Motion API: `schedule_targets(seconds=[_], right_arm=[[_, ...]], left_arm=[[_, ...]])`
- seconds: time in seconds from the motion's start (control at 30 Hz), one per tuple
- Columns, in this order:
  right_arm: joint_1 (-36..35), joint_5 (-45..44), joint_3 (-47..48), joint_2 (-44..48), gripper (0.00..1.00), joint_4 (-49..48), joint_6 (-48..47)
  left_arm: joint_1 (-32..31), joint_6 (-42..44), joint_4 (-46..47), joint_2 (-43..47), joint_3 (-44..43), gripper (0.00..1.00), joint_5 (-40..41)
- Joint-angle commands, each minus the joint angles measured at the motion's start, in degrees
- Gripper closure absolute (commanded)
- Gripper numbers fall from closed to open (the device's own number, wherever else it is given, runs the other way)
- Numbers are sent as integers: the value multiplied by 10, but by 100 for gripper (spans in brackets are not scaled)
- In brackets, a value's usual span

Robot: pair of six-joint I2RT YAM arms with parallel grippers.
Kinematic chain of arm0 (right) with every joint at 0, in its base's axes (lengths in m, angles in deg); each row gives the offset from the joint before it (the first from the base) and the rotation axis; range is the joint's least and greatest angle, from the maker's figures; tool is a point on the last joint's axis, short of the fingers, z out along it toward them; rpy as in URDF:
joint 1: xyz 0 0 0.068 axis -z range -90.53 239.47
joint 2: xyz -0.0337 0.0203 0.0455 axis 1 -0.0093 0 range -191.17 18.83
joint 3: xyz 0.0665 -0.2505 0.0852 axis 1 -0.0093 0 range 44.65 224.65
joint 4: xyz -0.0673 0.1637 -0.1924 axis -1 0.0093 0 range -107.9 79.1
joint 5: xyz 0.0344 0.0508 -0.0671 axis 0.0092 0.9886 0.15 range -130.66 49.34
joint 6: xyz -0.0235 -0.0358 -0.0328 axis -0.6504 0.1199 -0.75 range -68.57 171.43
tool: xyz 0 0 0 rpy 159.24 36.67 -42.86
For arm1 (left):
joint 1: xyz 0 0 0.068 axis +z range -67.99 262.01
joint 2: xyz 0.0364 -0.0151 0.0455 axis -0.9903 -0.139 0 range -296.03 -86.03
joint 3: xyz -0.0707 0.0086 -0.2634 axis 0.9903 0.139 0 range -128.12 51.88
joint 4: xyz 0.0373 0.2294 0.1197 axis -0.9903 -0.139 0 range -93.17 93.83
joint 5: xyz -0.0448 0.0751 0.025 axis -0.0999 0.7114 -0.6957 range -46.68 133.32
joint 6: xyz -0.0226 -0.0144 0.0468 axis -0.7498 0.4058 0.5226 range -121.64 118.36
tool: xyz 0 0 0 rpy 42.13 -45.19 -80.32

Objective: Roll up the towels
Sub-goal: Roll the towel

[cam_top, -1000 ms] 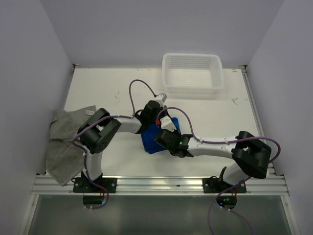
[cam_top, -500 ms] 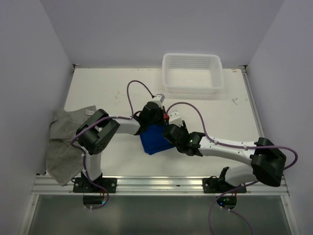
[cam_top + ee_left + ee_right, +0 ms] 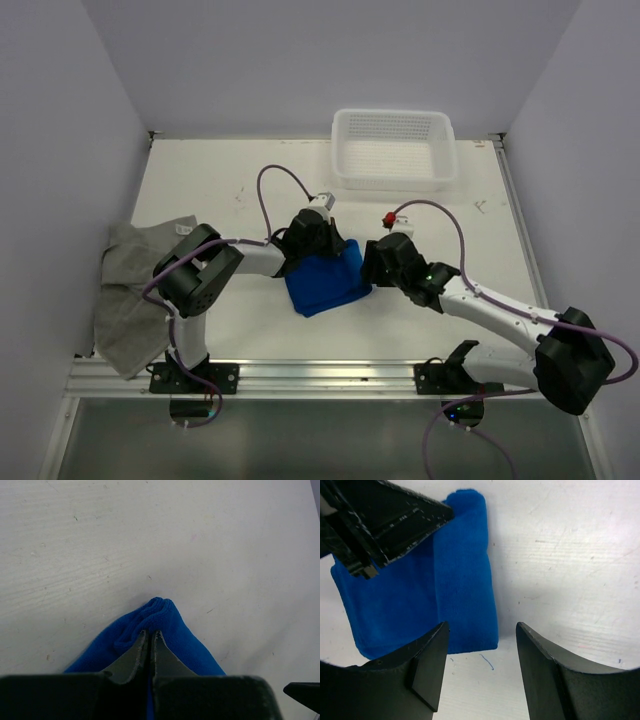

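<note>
The blue towel [image 3: 325, 282] lies folded near the table's middle. My left gripper [image 3: 325, 243] is shut on its far corner; in the left wrist view the closed fingers [image 3: 149, 639] pinch the blue towel [image 3: 160, 612]. My right gripper [image 3: 368, 268] is open and empty, just right of the towel; in its wrist view the gripper [image 3: 482, 630] stands over the blue towel's near right edge [image 3: 465, 580]. The grey towel [image 3: 130, 290] lies crumpled at the table's left edge, partly hanging over it.
A white perforated basket [image 3: 393, 150] stands at the back right. The left arm's fingers [image 3: 385, 515] show at the top left of the right wrist view. Walls close in on the left, back and right. An aluminium rail [image 3: 320, 378] runs along the near edge.
My right gripper has let go of the blue towel and drawn back to the right, its arm swinging out. The left gripper stays shut on the towel's far corner.
</note>
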Motion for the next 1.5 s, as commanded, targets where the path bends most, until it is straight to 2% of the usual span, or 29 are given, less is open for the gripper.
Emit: schedule_targets(seconds=[0.0,0.4,0.8,0.9,1.1,1.4,1.47], right_arm=[[16,88,-23,2,40,-48,44],[48,144,-88,-48,40,-135,65],[49,134,-93,-46,47,-140,30],[49,145,-89,-48,53,-154,22],[49,151,-92,-49,80,-163,18],[49,151,-88,-46,99,-156,1],[48,153,-87,-46,100,-153,-3]], left_arm=[[6,25,-45,4,23,100,34],[2,29,-48,11,32,100,34],[-2,27,-44,6,26,100,34],[-6,27,-44,10,26,100,34],[-6,31,-51,13,22,100,35],[-7,34,-61,16,14,100,35],[-7,34,-62,17,13,100,34]])
